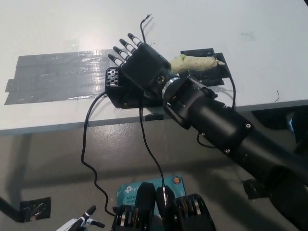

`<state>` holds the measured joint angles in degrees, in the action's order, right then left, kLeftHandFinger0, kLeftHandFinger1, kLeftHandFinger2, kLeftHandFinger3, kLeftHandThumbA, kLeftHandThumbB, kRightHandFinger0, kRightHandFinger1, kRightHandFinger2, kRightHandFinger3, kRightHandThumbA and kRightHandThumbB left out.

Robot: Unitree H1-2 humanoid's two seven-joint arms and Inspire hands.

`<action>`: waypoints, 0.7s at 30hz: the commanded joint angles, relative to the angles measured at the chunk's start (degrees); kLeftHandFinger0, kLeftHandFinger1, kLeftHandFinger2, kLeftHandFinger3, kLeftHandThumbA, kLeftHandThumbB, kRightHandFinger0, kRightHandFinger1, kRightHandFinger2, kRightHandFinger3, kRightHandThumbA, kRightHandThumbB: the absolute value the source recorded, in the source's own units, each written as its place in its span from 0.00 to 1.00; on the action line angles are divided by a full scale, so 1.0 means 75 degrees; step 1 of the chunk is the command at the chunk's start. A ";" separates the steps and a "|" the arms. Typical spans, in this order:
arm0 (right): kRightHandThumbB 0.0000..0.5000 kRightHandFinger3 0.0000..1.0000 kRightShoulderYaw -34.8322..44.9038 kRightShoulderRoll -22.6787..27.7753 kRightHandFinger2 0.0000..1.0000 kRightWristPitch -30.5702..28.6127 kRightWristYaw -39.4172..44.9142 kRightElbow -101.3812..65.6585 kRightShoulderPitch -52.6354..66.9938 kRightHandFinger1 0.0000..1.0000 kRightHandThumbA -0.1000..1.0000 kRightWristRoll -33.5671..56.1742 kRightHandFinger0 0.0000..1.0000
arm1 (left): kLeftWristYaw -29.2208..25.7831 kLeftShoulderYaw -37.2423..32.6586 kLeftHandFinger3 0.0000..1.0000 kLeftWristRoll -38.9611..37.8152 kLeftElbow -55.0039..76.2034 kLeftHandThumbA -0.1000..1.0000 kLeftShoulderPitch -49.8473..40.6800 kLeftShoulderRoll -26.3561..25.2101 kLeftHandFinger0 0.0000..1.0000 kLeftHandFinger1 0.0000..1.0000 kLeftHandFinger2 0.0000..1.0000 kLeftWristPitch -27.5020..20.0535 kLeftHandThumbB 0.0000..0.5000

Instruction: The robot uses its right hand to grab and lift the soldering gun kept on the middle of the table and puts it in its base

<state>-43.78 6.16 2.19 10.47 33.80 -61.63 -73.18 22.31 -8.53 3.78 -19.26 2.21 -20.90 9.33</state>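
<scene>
Right robot hand [144, 67] spread wide and empty over the base [126, 94], frame centre.
The gun [195, 62] lies on the surface [57, 29] just right of it, ungrasped; its cord [149, 149] could snag the arm. Left robot hand [79, 224] rests bottom left.

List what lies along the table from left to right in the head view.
Grey tape patch → black base → right hand, open above the base → soldering gun with its yellowish wrapped handle. The left hand rests at the bottom edge, off the table.
</scene>
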 commanded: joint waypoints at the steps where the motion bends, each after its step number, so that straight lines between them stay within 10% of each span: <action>1: 1.00 1.00 0.0394 -0.0081 1.00 0.0449 0.0953 -0.0611 -0.0344 1.00 0.95 0.0377 1.00 | -0.0021 0.0102 0.65 -0.0058 0.0033 1.00 -0.0108 -0.0134 0.00 0.01 0.30 -0.0149 1.00; 11: 1.00 1.00 0.1892 0.0519 1.00 0.1166 0.4389 -0.5046 -0.0320 1.00 0.96 0.2109 1.00 | -0.0119 0.0199 0.65 -0.0072 -0.0227 1.00 -0.0120 -0.0125 0.00 0.02 0.31 -0.0337 1.00; 17: 1.00 1.00 0.2874 0.1767 1.00 0.2862 0.6545 -0.9594 0.0483 1.00 0.92 0.3156 1.00 | -0.0211 0.0354 0.62 -0.0191 -0.0305 1.00 -0.0319 -0.0094 0.00 0.00 0.28 -0.0409 1.00; 19: 1.00 1.00 0.3866 0.1984 1.00 0.3299 0.6612 -1.0835 0.1376 1.00 0.78 0.3584 1.00 | -0.0175 0.0349 0.65 -0.0196 -0.0304 1.00 -0.0319 -0.0135 0.00 0.01 0.30 -0.0481 1.00; 21: 0.75 1.00 0.4643 0.2337 1.00 0.3299 0.6193 -1.1516 0.2306 1.00 0.69 0.3839 1.00 | -0.0093 0.0388 0.63 -0.0289 -0.0358 1.00 -0.0313 -0.0160 0.00 0.03 0.32 -0.0550 1.00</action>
<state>-31.22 12.37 7.64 33.38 -9.07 -53.28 -63.35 22.29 -8.37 3.78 -22.68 1.54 -20.82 9.27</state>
